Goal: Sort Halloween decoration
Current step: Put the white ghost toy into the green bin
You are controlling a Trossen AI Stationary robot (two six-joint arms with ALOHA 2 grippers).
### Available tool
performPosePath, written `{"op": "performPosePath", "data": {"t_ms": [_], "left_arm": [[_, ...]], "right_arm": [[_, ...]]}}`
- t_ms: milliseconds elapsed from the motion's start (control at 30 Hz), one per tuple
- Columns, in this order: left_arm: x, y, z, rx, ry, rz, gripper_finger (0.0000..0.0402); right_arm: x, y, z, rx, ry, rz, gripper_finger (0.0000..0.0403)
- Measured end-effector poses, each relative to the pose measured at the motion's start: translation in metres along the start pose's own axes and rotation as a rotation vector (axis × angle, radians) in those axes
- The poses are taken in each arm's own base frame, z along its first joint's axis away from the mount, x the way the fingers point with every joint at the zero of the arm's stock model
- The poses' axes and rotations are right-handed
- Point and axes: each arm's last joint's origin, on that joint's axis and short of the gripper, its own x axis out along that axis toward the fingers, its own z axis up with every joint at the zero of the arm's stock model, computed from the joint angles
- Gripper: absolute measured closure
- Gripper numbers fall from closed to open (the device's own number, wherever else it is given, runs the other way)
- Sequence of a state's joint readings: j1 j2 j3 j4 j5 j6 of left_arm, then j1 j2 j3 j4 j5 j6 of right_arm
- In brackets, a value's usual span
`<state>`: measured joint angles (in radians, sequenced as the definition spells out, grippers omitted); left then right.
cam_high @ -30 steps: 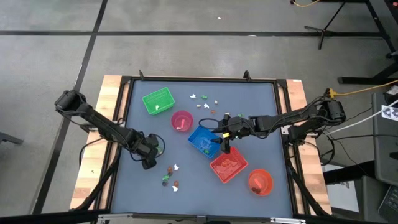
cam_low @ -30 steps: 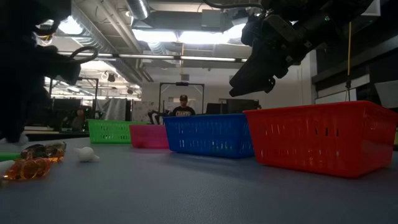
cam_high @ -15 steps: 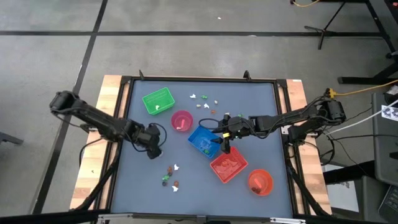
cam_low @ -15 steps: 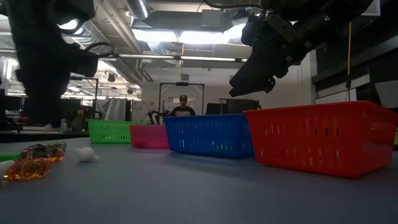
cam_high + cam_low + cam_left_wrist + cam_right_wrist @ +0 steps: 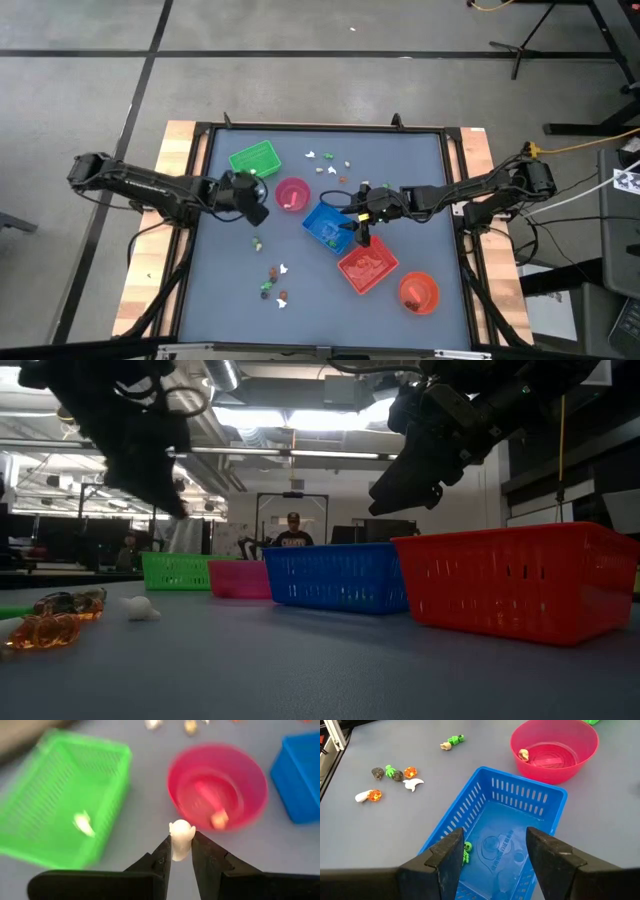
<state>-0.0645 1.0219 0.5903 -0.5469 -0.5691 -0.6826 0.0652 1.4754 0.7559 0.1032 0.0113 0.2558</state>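
The dark blue-grey table (image 5: 420,180) carries five plastic containers in a diagonal run from its far-left part toward the near-right corner: a green square mesh tray (image 5: 254,162), a pink round bowl (image 5: 292,194), a blue square mesh tray (image 5: 326,226), a red square mesh tray (image 5: 367,265) and an orange round bowl (image 5: 418,292).

The left gripper (image 5: 180,851) hangs above the table between the green tray and the pink bowl, its fingers clamped on a small white ghost-shaped trinket (image 5: 181,838). The right gripper (image 5: 492,851) hovers over the blue tray with its fingers spread apart and nothing between them.

The remaining trinkets lie loose in two groups: one cluster (image 5: 330,165) near the far edge, another (image 5: 274,283) toward the near-left part.

The ghost is pinched only at its lower body, so it could twist or slip out during travel. One white piece (image 5: 83,824) already sits in the green tray, which suggests that is its home; releasing too soon would leave it on the table or let it bounce into the adjacent pink bowl.
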Motion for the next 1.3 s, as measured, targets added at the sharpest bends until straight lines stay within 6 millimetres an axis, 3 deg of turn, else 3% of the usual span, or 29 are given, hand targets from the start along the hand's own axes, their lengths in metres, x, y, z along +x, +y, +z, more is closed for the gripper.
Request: {"op": "performPosePath", "data": {"t_ms": [233, 533, 1300], "left_arm": [[0.004, 0.015, 0.015, 0.156, -0.122, 0.19, 0.0347], [0.015, 0.038, 0.026, 0.249, -0.084, 0.339, 0.0347], [0.021, 0.05, 0.03, 0.201, -0.039, 0.329, 0.0346]], "right_arm": [[0.0, 0.0, 0.0, 0.0, 0.0, 0.0, 0.0189], [0.0, 0.0, 0.0, 0.0, 0.0, 0.0, 0.0189], [0.0, 0.0, 0.0, 0.0, 0.0, 0.0, 0.0189]]}}
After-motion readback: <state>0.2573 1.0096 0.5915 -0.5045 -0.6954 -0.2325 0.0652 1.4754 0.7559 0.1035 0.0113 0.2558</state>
